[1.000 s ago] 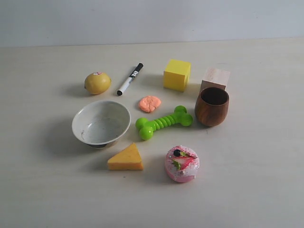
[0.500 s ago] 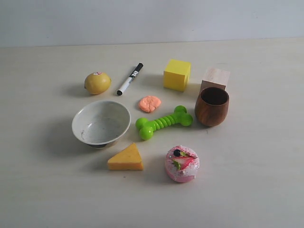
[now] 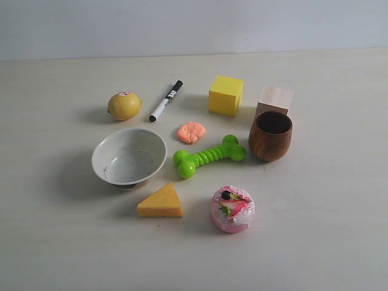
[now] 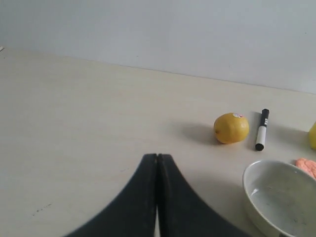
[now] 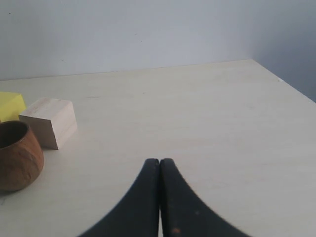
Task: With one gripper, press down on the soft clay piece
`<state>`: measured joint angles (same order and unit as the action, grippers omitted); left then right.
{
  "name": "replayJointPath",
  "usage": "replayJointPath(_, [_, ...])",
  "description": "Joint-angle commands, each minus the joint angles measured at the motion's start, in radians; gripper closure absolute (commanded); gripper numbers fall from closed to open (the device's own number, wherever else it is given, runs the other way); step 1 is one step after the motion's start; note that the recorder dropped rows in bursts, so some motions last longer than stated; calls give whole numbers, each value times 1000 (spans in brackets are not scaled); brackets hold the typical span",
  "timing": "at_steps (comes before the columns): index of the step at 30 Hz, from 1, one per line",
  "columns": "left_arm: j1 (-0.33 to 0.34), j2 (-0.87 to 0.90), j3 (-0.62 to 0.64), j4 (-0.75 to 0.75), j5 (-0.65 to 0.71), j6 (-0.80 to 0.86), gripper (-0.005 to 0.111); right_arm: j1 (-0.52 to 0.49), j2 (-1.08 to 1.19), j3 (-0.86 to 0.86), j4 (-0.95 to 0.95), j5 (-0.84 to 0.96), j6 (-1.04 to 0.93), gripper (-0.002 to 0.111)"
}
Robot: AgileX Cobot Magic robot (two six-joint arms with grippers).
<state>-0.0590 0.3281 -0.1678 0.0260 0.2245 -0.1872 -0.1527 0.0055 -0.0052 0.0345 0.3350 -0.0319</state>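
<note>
The left gripper (image 4: 157,160) pointed out over bare pale tabletop (image 4: 74,123), its black fingers pressed together with nothing between them. That is probably the sensible shape for a push, one blunt tip rather than two prongs. Neither arm showed in the exterior view.

There, from the left, lay a yellow lemon (image 3: 124,105), a shallow white ceramic bowl (image 3: 100,159), a black-and-white marker pen (image 3: 165,100) and an orange cheese wedge (image 3: 160,202). Each sat apart from its neighbours, likely scattered as decoys so the target had to be picked out.

The soft clay piece (image 3: 191,132), a wrinkled salmon-orange blob, lay flat near the table's middle, between the marker pen and a green ribbed bone-shaped toy (image 3: 209,156). It touched neither, and its top was uncovered. In the left wrist view it peeked out beyond the bowl, well apart from the closed fingers.

Further right stood a yellow cube (image 3: 225,95), a pink round cake-like puck (image 3: 232,208), a dark wooden cup (image 3: 270,145) and a pale wooden block (image 3: 274,100).

The right gripper (image 5: 159,163) was likewise closed and empty. The clay was nowhere in its own view, so the left arm seemed better lined up.
</note>
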Motion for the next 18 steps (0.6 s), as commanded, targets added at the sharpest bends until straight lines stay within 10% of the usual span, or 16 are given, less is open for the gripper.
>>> replayJointPath(1, [4, -81, 58, -14, -21, -10, 107, 2, -6, 5, 3, -13, -1, 108])
replayJointPath(18, [4, -238, 168, -14, 4, -14, 107, 2, -6, 5, 3, -13, -1, 108])
